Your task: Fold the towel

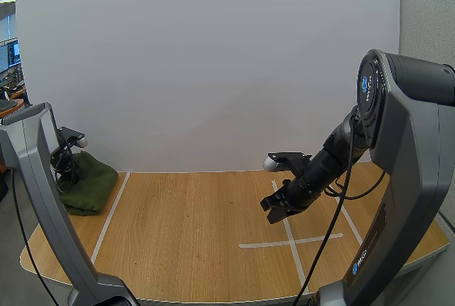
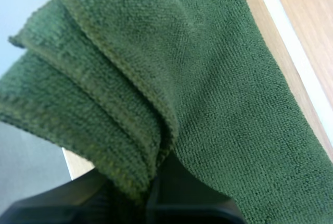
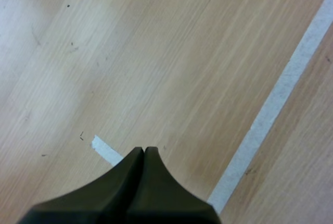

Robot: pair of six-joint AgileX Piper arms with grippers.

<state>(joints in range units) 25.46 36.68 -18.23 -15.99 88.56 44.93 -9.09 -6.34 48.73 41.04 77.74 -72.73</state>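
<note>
At the far left corner of the light wooden table point(image 1: 199, 235), the left gripper point(image 2: 151, 206) seems to pinch the bunched-up soft dark green towel point(image 1: 89, 181), while the right gripper point(image 1: 274, 210) hangs closed and empty near the white tape cross point(image 1: 291, 242), so laying the towel out flat probably comes next.

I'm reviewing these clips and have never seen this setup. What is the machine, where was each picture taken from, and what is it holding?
These are two robot arms, each ending in a two-fingered pincer. The wide picture looks down from behind them; the other two come from cameras riding on each arm. A green towel lies bunched at the far left of the wooden table. The left pincer is close against it; whether it grips is unclear. The right pincer is shut on nothing, hovering near a tape cross.
</note>
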